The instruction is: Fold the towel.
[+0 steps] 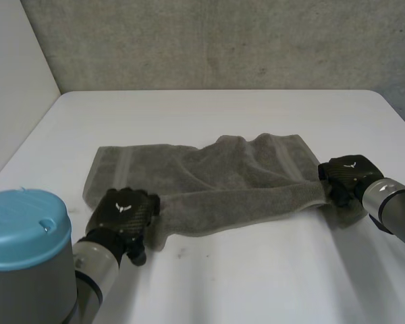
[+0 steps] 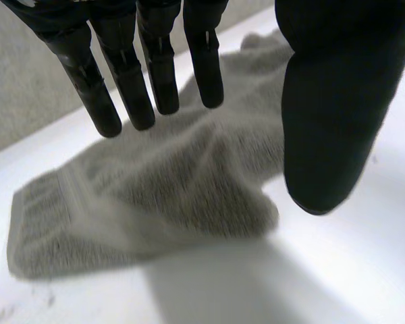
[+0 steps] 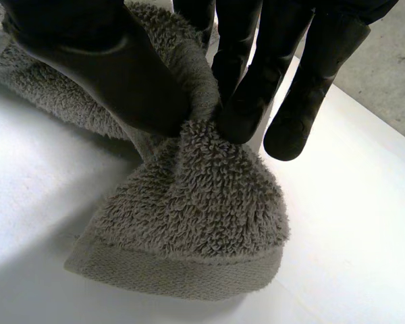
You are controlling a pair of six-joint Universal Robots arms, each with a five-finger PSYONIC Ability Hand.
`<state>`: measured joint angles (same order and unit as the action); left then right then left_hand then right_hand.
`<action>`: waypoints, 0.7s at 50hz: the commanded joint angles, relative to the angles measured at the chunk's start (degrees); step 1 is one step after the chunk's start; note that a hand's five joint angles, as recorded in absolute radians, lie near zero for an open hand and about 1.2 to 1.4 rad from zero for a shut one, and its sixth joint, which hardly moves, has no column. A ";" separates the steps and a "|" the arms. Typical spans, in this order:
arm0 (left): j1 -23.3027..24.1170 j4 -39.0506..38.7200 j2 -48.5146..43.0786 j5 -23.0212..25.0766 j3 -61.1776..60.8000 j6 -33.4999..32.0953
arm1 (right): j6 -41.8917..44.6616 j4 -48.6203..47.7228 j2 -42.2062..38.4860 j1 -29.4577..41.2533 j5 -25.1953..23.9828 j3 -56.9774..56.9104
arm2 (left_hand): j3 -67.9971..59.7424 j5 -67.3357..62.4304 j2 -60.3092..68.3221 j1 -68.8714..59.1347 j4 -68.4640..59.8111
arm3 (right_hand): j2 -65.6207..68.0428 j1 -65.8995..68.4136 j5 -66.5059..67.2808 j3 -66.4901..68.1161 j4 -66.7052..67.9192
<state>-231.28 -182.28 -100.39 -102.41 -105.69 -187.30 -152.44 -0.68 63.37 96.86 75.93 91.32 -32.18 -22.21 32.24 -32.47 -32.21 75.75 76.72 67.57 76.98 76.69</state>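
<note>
The grey towel (image 1: 223,179) lies rumpled across the middle of the white counter (image 1: 256,277), its length running from the left edge toward the right edge and its near side gathered into a loose ridge. The left hand (image 1: 125,212) is at the towel's near-left corner, its fingers (image 2: 131,88) straight and the thumb spread well apart, holding nothing. The right hand (image 1: 344,177) is at the towel's right end, near the counter's right edge, its thumb and fingers (image 3: 250,101) pinching a bunch of cloth while the hemmed corner droops onto the counter.
</note>
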 commanded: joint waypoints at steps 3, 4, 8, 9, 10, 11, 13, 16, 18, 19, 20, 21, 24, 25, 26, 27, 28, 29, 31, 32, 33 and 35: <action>-0.84 0.25 -3.23 0.46 -1.10 -0.08 | 0.39 -0.02 -0.70 -0.01 0.00 0.35 | -8.82 -8.79 8.76 -8.52 -8.79 | 4.25 3.28 2.43 3.02 3.31; -0.92 0.25 -4.53 0.72 -0.75 -0.08 | 0.39 -0.02 -0.70 -0.01 0.00 0.35 | -8.65 -8.62 8.59 -8.36 -8.62 | 4.25 3.28 2.43 3.02 3.31; -1.10 -0.01 -7.18 1.69 0.22 0.09 | 0.65 -0.02 -1.32 -0.01 0.09 0.53 | -7.81 -7.78 7.75 -7.51 -7.78 | 4.25 3.28 2.43 3.02 3.31; -1.19 -0.44 -8.49 2.47 1.09 0.44 | 0.65 -0.02 -1.32 -0.01 0.09 0.53 | -6.65 -6.62 6.58 -6.35 -6.61 | 4.25 3.28 2.43 3.02 3.31; -1.28 -0.71 -9.98 3.09 2.23 0.96 | 0.74 -0.02 -1.40 -0.01 0.18 0.53 | -5.30 -5.27 5.24 -5.00 -5.27 | 4.25 3.28 2.43 3.02 3.31; -1.28 -0.71 -10.00 3.10 2.24 0.97 | 0.83 -0.11 -1.41 -0.01 0.18 0.53 | -5.29 -5.26 5.22 -4.99 -5.26 | 4.25 3.28 2.43 3.02 3.31; -1.45 -1.94 -13.32 3.45 6.00 1.67 | 0.83 -0.11 -1.41 -0.01 0.18 0.61 | -1.61 -1.58 1.55 -1.31 -1.58 | 4.25 3.28 2.43 3.02 3.31; -1.80 -3.17 -16.83 3.54 10.22 1.67 | 0.83 -0.20 -1.41 0.08 0.18 0.70 | 1.10 1.13 -1.16 1.40 1.13 | 4.25 3.28 2.43 3.02 3.31; -2.24 -3.70 -18.77 3.45 12.68 1.59 | 0.83 -0.20 -1.41 0.00 0.18 0.79 | 1.10 1.13 -1.17 1.40 1.14 | 4.25 3.28 2.43 3.02 3.31; -2.24 -3.70 -18.79 3.45 12.70 1.59 | 0.83 -0.28 -1.41 -0.01 0.18 0.88 | 1.10 1.13 -1.17 1.40 1.14 | 4.25 3.28 2.43 3.02 3.31; -2.51 -4.14 -20.79 3.28 15.40 1.50 | 0.83 -0.28 -1.41 -0.01 0.18 0.88 | 1.10 1.13 -1.17 1.40 1.14 | 4.25 3.28 2.43 3.02 3.31; -2.77 -4.31 -22.89 3.10 18.21 1.32 | 0.92 -0.28 -1.41 -0.01 0.18 0.88 | 0.94 0.97 -1.00 1.24 0.97 | 4.25 3.28 2.43 3.02 3.31; -3.38 -4.14 -26.94 2.75 24.36 1.15 | 0.92 -0.37 -1.41 -0.01 0.18 0.97 | 0.77 0.80 -0.83 1.07 0.80 | 4.25 3.28 2.43 3.02 3.31; -3.39 -4.14 -26.96 2.75 24.39 1.15 | 0.92 -0.37 -1.41 -0.01 0.18 0.97 | 0.77 0.80 -0.83 1.07 0.80 | 4.25 3.28 2.43 3.02 3.31; -3.73 -3.62 -28.70 2.66 27.35 0.97 | 0.92 -0.37 -1.41 -0.01 0.18 0.97 | 0.60 0.63 -0.67 0.90 0.63 | 4.25 3.28 2.43 3.02 3.31; -3.74 -3.61 -28.72 2.66 27.38 0.97 | 0.92 -0.37 -1.49 -0.01 0.18 0.97 | 0.60 0.63 -0.66 0.90 0.63 | 4.25 3.28 2.43 3.02 3.31; -4.09 -3.27 -30.11 2.66 29.82 0.80 | 0.92 -0.37 -1.49 -0.01 0.18 0.97 | 0.27 0.30 -0.33 0.56 0.30 | 4.25 3.28 2.43 3.02 3.31; -4.26 -2.91 -31.34 2.57 32.10 0.62 | 1.01 -0.37 -1.49 -0.01 0.18 0.97 | -0.07 -0.04 0.01 0.23 -0.04 | 4.25 3.28 2.43 3.02 3.31; -4.53 -2.74 -32.31 2.57 34.13 0.53 | 1.01 -0.37 -1.49 -0.01 0.09 0.97 | -0.57 -0.54 0.51 -0.28 -0.54 | 4.25 3.28 2.43 3.02 3.31; -4.62 -2.65 -33.45 2.57 36.15 0.44 | 1.01 -0.46 -1.49 -0.01 0.18 0.97 | -1.24 -1.21 1.18 -0.95 -1.21 | 4.25 3.28 2.43 3.02 3.31; -4.62 -2.65 -33.46 2.57 36.17 0.44 | 1.09 -0.46 -1.58 -0.01 0.09 0.97 | -1.25 -1.22 1.19 -0.95 -1.22 | 4.25 3.28 2.43 3.02 3.31; -4.88 -2.47 -34.52 2.39 38.01 0.44 | 1.09 -0.46 -1.58 -0.01 0.09 0.97 | -2.60 -2.57 2.53 -2.30 -2.56 | 4.25 3.28 2.43 3.02 3.31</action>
<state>-235.53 -185.47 -131.80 -99.82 -73.53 -186.61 -151.45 -1.08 61.88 96.85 76.08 92.29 -28.60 -18.75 28.63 -28.61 -28.54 75.75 76.73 67.58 76.98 76.69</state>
